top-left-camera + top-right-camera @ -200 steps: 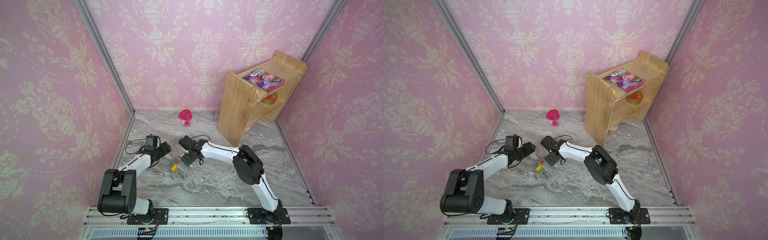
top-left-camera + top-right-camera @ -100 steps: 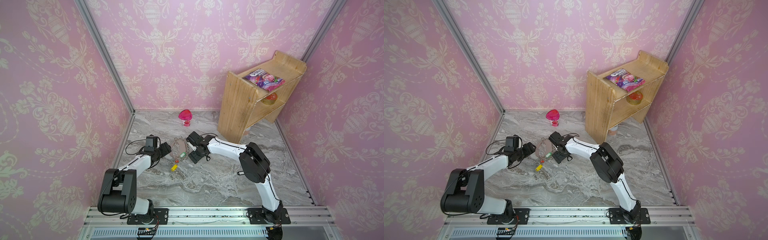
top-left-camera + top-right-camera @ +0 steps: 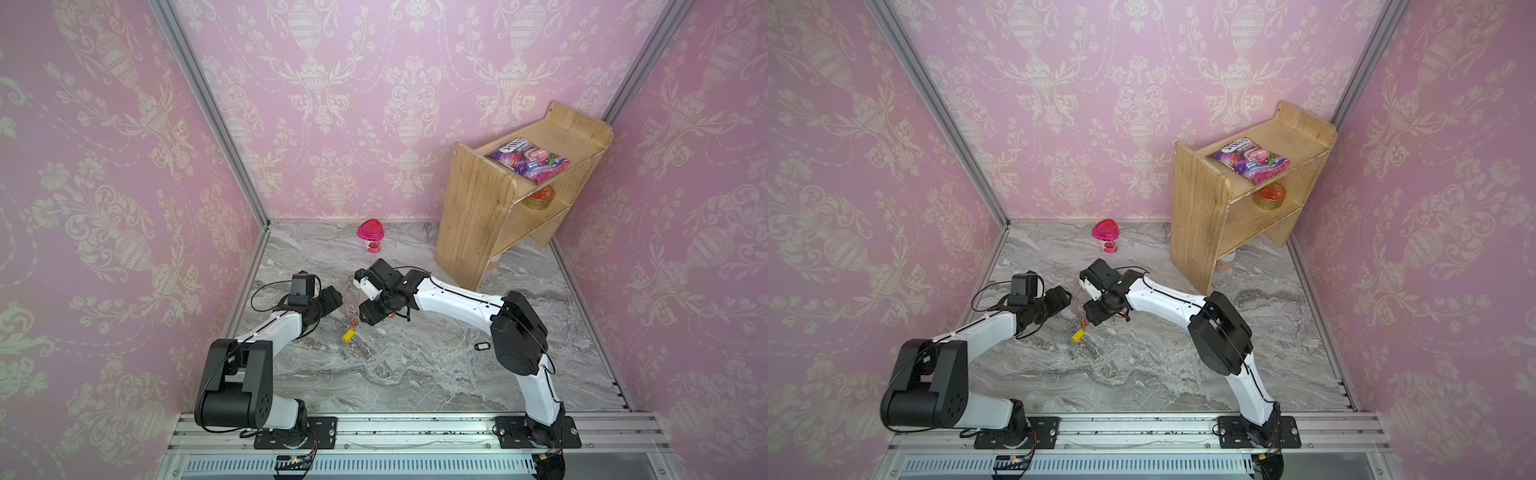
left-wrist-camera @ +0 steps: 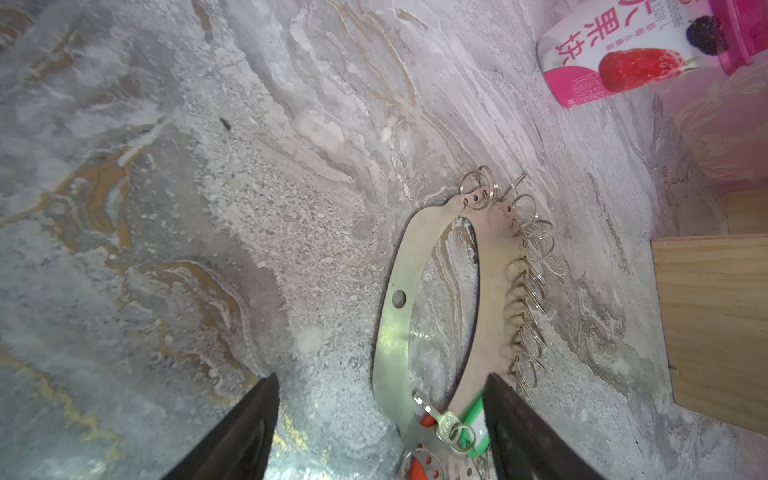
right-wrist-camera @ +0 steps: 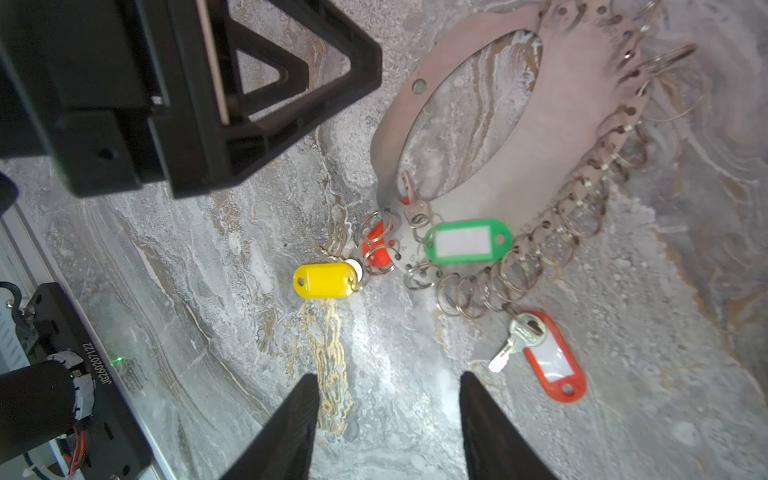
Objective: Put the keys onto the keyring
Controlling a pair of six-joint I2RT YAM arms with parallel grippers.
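Partly, keyring (image 5: 561,124) cut off at frame edge, keys (image 3: 482,345) tiny, indistinct.

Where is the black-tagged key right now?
In a top view the black-tagged key lies on the tabletop on the right, beside the right arm's elbow, apart from the keyring.

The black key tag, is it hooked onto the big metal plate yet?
No, the black key tag lies alone on the table, far from the plate.
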